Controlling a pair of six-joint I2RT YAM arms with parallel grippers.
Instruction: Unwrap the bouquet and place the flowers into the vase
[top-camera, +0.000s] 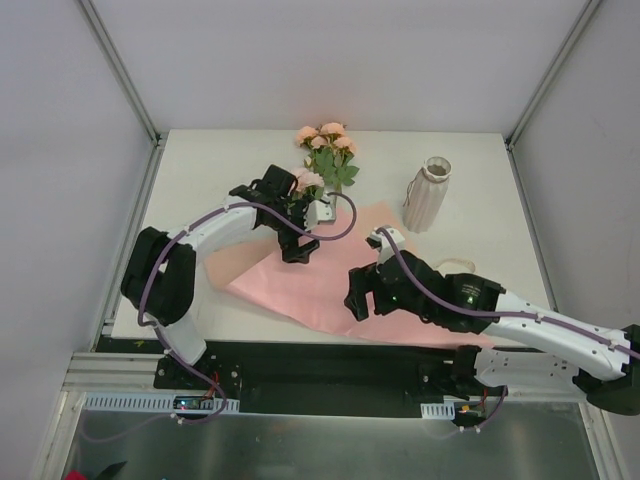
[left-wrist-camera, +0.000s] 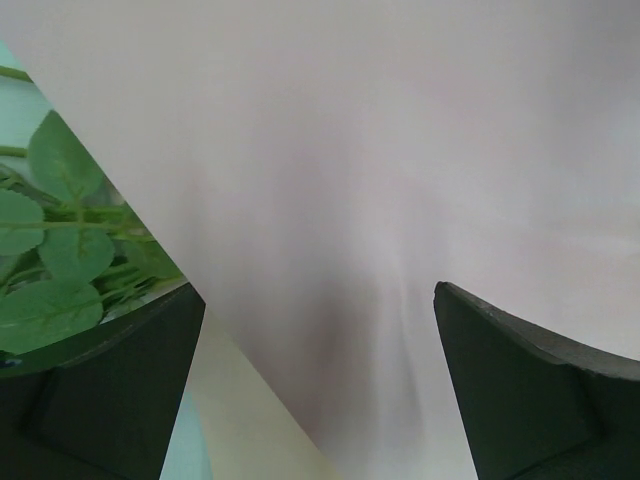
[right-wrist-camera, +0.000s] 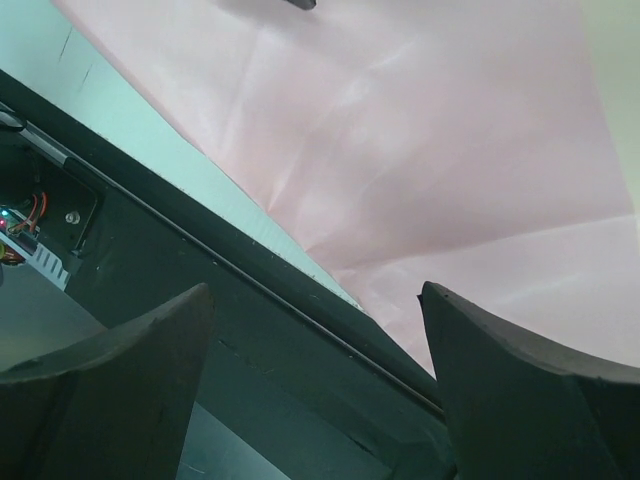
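- Although the pink paper (top-camera: 322, 288) lies unfolded, the flowers (top-camera: 326, 150) are not yet in the vase (top-camera: 428, 196).
- Both the left gripper (top-camera: 299, 243) and the right gripper (top-camera: 360, 297) stand released, holding nothing.

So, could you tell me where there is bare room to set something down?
Bare table left of the flowers, at the far left corner, and right of the vase, up to the right edge. The middle is crowded: paper, flowers, left arm, right arm.

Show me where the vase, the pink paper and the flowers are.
vase (top-camera: 428, 197): top view, on its ribbed body.
pink paper (top-camera: 295, 290): top view, on the bare middle of the sheet.
flowers (top-camera: 320, 141): top view, on a far bloom.
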